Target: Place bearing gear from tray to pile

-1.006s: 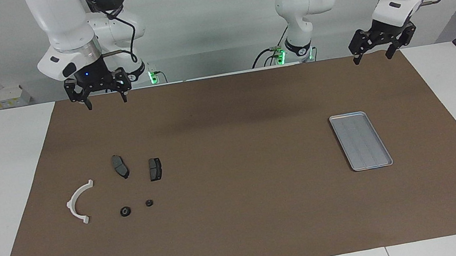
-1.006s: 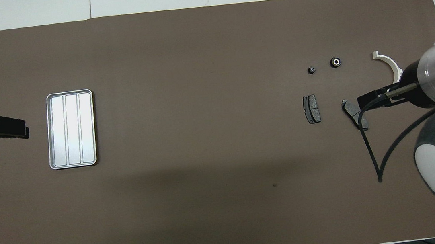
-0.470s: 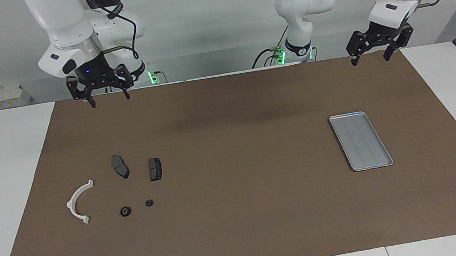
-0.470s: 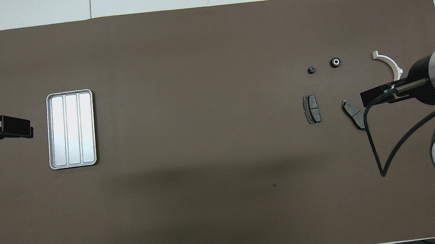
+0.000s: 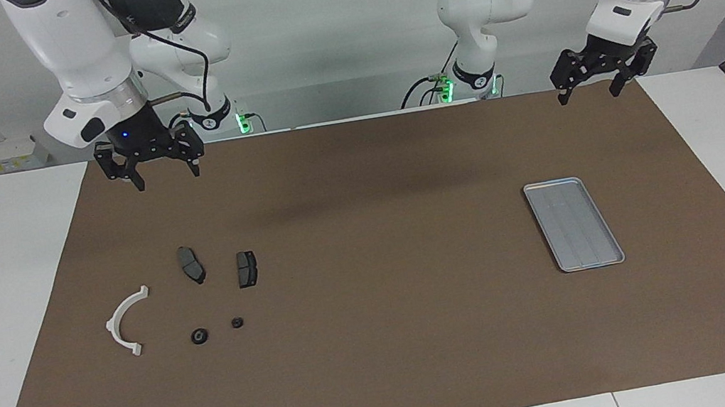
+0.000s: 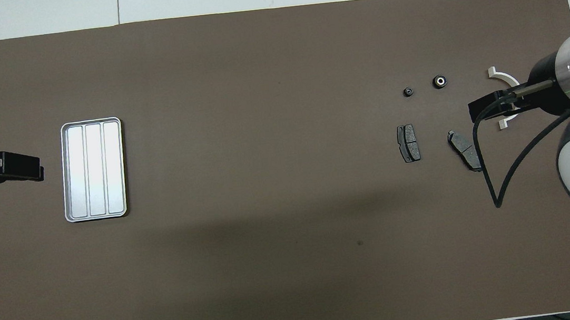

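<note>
The silver-grey tray (image 5: 574, 222) (image 6: 92, 169) lies toward the left arm's end of the table, its ribbed floor bare. The pile lies toward the right arm's end: a white half-ring bracket (image 5: 114, 314), two dark brake pads (image 5: 191, 264) (image 5: 246, 268), and two small black round parts (image 5: 199, 336) (image 5: 237, 322). Which of these two is the bearing gear I cannot tell. My right gripper (image 5: 167, 181) hangs open and holds nothing, over the pile. My left gripper (image 5: 589, 96) is raised over the mat's edge near its base, open with nothing in it.
A brown mat (image 5: 383, 344) covers most of the white table. In the overhead view the right gripper (image 6: 486, 107) and its cable cover part of the bracket (image 6: 499, 74).
The right gripper has moved slightly away from the robots' side of the table. The left gripper held almost still. No part has moved.
</note>
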